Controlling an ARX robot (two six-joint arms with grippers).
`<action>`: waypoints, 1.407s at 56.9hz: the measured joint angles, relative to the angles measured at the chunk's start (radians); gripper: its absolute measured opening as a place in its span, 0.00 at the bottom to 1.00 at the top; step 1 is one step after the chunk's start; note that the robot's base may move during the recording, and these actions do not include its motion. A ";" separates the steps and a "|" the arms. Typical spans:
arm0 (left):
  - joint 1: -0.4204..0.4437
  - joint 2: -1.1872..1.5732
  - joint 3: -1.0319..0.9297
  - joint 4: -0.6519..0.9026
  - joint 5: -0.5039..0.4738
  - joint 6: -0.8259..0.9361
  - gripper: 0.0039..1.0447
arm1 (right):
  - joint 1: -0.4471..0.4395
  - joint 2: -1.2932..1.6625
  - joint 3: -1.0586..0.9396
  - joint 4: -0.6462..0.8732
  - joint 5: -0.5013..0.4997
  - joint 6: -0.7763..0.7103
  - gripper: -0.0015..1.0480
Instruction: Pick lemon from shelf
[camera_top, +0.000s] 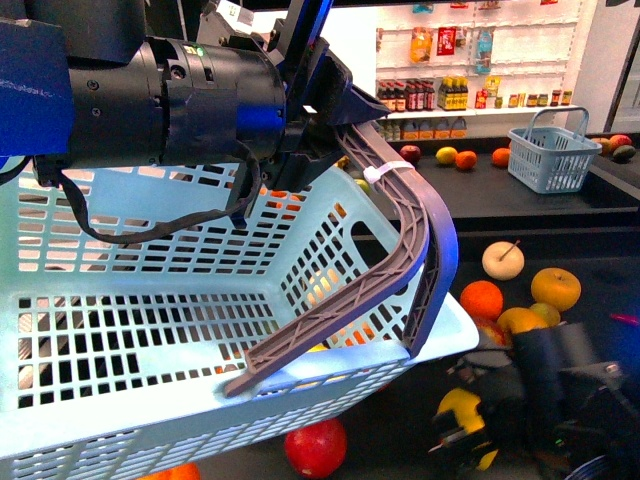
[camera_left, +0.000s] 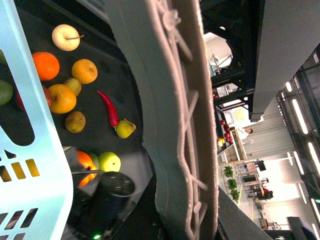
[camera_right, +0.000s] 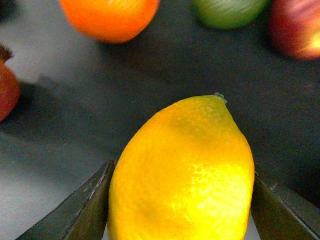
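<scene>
Right end effector (camera_right: 182, 215) clamps lemon (camera_right: 185, 165) — shelf (camera_right: 165, 75) bare ahead; orange (camera_right: 107, 17) apart

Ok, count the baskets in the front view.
2. A big pale basket fills the near left; a small grey basket stands on the shelf at far right. More may be hidden behind the big one.

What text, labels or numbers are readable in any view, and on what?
No text is legible in any view.
On the bottles and packets on the back racks: labels too small to read.
On the white sticker on the arm hardware: blurred.
On the lemon, basket and other fruit: no markings.
</scene>
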 joint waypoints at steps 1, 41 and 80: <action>0.000 0.000 0.000 0.000 0.000 0.000 0.09 | -0.017 -0.028 -0.022 0.013 -0.009 -0.012 0.68; 0.000 0.000 0.000 0.000 0.000 0.000 0.09 | -0.029 -0.710 -0.329 0.005 -0.140 0.150 0.67; 0.000 0.000 0.000 0.000 0.002 0.000 0.09 | 0.129 -0.617 -0.270 -0.008 -0.068 0.293 0.67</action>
